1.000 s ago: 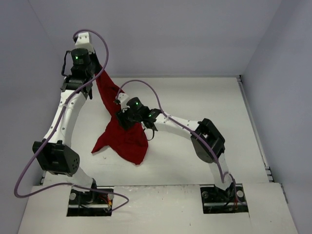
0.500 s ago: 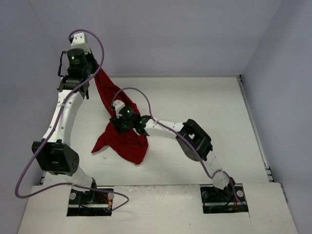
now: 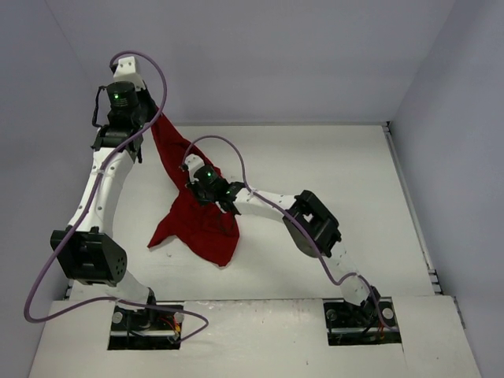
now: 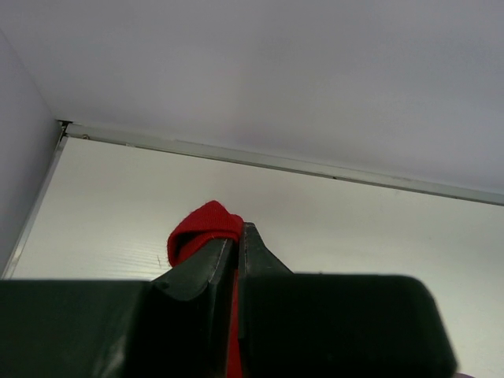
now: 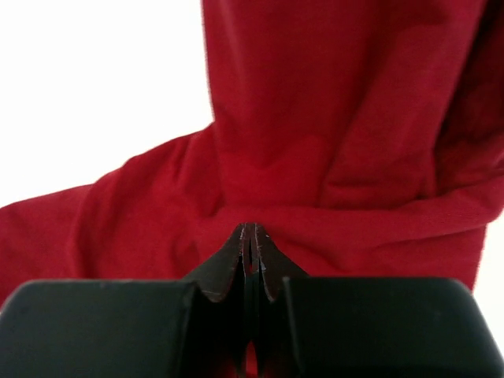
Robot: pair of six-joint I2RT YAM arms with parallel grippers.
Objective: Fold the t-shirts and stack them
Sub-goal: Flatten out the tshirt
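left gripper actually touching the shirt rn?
Touching. The left wrist view shows it: the left gripper is shut on the dark red t-shirt, with cloth bunched above the fingertips and a red strip showing between the fingers.

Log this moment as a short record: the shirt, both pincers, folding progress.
t-shirt: one, dark red, wrinkled, unfolded
left pincer: shut on t-shirt, a bunch of cloth poking past its tips, held above the table
right pincer: shut, empty, just over t-shirt, partway down the cloth
lie of cloth: slopes from left pincer down to table, lower part crumpled there
fold: not yet done
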